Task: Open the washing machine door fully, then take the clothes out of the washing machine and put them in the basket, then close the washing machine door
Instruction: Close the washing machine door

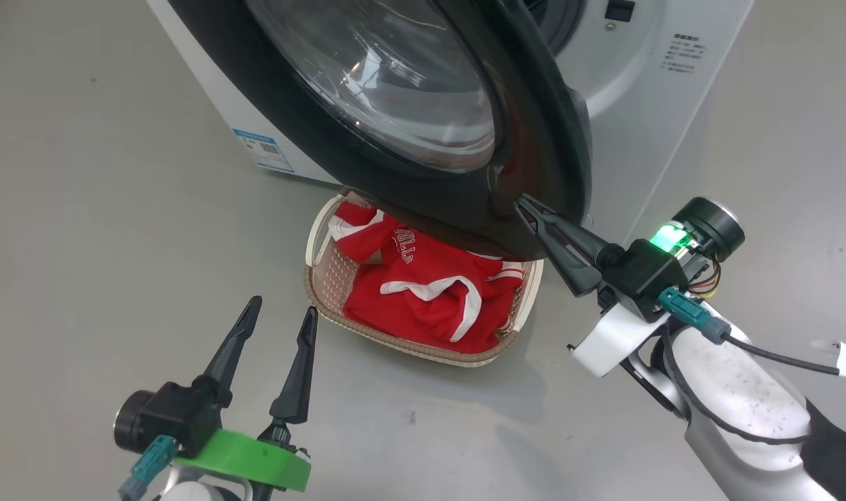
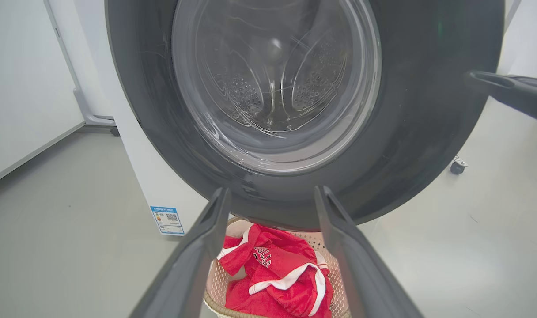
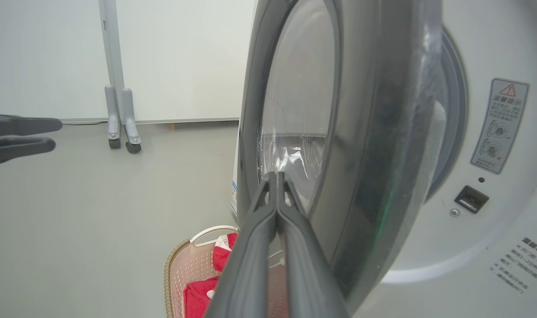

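Only partly visible, the basket (image 1: 329,278) sits under the washing machine door (image 1: 395,76).

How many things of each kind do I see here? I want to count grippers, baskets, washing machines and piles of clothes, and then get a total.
grippers: 2 (left gripper, right gripper)
basket: 1
washing machine: 1
pile of red clothes: 1
total: 5

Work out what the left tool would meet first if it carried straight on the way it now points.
Most likely the washing machine door, at its black lower rim. The left tool seems aimed just above the basket, though depth is unclear.
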Tool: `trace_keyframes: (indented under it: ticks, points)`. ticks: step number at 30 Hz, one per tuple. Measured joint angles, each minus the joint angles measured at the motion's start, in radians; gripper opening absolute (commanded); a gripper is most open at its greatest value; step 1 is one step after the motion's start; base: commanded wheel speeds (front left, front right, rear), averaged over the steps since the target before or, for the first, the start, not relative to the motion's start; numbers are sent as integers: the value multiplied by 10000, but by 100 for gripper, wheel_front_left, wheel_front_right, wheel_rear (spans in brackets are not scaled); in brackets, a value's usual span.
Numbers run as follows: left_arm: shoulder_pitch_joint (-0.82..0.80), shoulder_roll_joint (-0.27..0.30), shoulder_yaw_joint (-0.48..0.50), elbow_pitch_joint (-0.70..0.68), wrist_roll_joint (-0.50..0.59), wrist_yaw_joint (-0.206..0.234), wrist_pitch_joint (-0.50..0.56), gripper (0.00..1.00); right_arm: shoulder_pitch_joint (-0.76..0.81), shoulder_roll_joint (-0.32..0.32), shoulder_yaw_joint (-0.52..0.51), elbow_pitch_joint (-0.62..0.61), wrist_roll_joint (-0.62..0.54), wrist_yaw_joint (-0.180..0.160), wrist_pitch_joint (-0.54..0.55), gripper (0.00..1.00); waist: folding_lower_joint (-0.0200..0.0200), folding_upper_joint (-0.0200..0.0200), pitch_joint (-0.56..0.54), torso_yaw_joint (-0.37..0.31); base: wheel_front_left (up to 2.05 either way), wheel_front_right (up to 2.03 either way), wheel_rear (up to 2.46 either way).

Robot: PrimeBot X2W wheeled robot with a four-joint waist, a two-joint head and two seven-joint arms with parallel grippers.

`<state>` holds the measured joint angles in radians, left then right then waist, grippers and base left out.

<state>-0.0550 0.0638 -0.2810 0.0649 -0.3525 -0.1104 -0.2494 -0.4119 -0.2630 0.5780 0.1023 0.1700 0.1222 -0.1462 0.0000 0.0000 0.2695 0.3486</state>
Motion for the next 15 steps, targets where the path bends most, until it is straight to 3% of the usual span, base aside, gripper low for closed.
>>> trace_keyframes:
  ticks: [15]
  points:
    - [-164,-140,309,52,-240,-6,-27,100,-929,-267,-740,807,500,86,-98,0,0,0,634,431,0,0,0]
